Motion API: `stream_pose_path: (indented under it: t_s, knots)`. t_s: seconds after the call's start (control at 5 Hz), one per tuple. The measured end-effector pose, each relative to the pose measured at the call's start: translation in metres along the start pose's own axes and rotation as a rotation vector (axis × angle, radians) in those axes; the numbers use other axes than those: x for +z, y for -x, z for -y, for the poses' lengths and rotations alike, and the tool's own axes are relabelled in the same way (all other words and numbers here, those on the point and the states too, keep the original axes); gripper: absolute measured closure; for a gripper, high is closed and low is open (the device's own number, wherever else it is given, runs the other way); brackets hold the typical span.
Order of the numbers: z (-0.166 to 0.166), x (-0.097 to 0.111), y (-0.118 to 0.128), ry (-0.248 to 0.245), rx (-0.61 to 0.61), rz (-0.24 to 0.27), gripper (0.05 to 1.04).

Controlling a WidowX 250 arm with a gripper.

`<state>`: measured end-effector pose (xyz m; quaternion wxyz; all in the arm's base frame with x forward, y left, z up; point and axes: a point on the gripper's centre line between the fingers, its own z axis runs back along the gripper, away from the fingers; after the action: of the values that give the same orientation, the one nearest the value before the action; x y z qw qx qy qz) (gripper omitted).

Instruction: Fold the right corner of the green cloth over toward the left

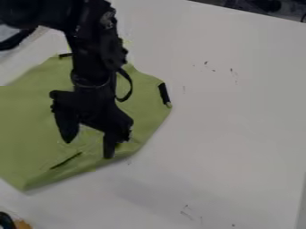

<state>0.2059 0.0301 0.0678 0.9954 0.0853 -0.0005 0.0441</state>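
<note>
The gripper [88, 144] hangs from the upper left over a green cloth [36, 112]. Its two fingers stand apart, open, with green fabric visible between them. The right fingertip is low over the cloth near its lower right edge; I cannot tell whether it touches. A black strip [164, 94] lies at the cloth's right corner, another short dark strip [65, 55] at its top edge. A thin dark line [65, 160] crosses the fabric below the fingers. The arm hides the cloth's upper middle.
The cloth lies on a white table [233, 134] with small dark marks. At the bottom left corner is a dark object [6, 221] beside something orange [23, 224]. A dark curved item [15, 41] sits at the upper left edge. The table's far edge runs along the upper right.
</note>
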Motion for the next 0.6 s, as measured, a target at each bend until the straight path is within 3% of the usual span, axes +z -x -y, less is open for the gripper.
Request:
stream_pose_path:
  t_s: [0.2,0.6]
  knots:
    - [0.018,0.011,-0.043,-0.012,-0.086,0.061,0.083]
    - [0.034,-0.003,-0.116,0.029,-0.036,0.191,0.083]
